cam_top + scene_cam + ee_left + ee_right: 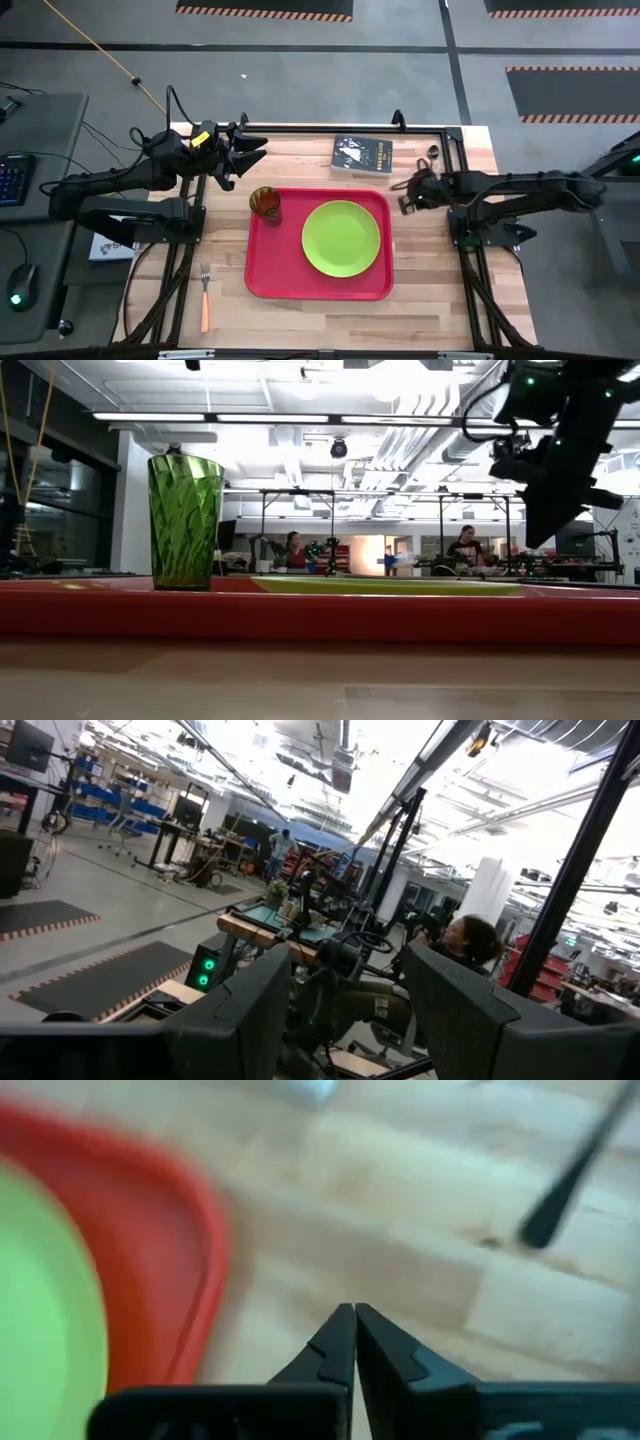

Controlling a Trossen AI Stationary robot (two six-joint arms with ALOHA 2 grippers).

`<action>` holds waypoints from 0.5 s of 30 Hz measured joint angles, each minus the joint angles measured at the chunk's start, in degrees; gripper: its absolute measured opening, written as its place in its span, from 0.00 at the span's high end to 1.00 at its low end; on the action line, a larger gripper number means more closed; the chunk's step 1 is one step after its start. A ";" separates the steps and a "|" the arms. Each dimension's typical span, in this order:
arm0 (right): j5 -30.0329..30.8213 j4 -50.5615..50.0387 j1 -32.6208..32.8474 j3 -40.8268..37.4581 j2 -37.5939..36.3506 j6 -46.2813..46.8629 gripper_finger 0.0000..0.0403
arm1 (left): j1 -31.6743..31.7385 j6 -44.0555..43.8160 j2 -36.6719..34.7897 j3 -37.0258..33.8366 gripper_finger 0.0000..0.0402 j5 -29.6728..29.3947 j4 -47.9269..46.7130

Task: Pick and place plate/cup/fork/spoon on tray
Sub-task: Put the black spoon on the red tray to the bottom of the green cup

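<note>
The wooden table (pixel 440 310) takes up most of the scene, with the red tray (pixel 262 270) lying near its middle. On the tray, toward the right arm's side, sits the green plate (pixel 341 238), flat and well inside the rim. The cup (pixel 265 203) stands upright in the tray's far corner on the left arm's side, clear of the plate; from table height it shows as ribbed green plastic (pixel 185 520).

A dark book (pixel 362 155) lies on the table just beyond the tray's far edge. The fork (pixel 204 297) lies on the bare wood off the tray, on the left arm's side near the front edge, its orange handle pointing toward the front.

The left gripper (pixel 248 151) hangs above the far left corner of the table, just beyond the cup, fingers (pixel 240 1020) spread apart and holding nothing. The right gripper (pixel 405 197) is just off the tray's right edge, its fingertips (pixel 340 1330) pressed together with nothing between them. In its wrist view a thin dark handle (pixel 570 1180) lies on the wood farther off, too blurred to name.
</note>
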 joint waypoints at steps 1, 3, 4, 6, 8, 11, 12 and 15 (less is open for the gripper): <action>1.19 0.17 -1.21 -0.71 -1.06 0.87 0.97 | 0.00 0.00 0.00 0.00 0.53 0.00 0.00; 3.70 0.07 -4.19 -1.70 -1.96 1.64 0.92 | 0.00 0.00 0.00 0.00 0.53 0.00 0.02; 5.22 -0.27 -5.89 -2.06 -1.91 2.42 0.89 | 0.00 0.00 0.00 0.00 0.53 0.00 0.00; 8.29 -0.20 -9.35 -2.55 -1.22 5.25 0.81 | -0.02 0.00 0.00 0.00 0.53 0.00 0.01; 11.31 -0.19 -12.46 -2.76 0.35 8.15 0.71 | -0.02 0.00 0.00 0.00 0.53 0.00 0.00; 14.27 1.33 -16.36 -2.76 3.68 9.77 0.58 | -0.01 0.00 0.00 0.00 0.53 0.02 0.00; 14.80 2.12 -17.61 -2.76 5.07 9.83 0.54 | -0.02 0.00 0.00 0.00 0.53 0.02 0.01; 15.85 4.79 -20.95 -2.76 9.69 9.91 0.49 | -0.02 0.00 0.00 0.00 0.53 0.02 0.02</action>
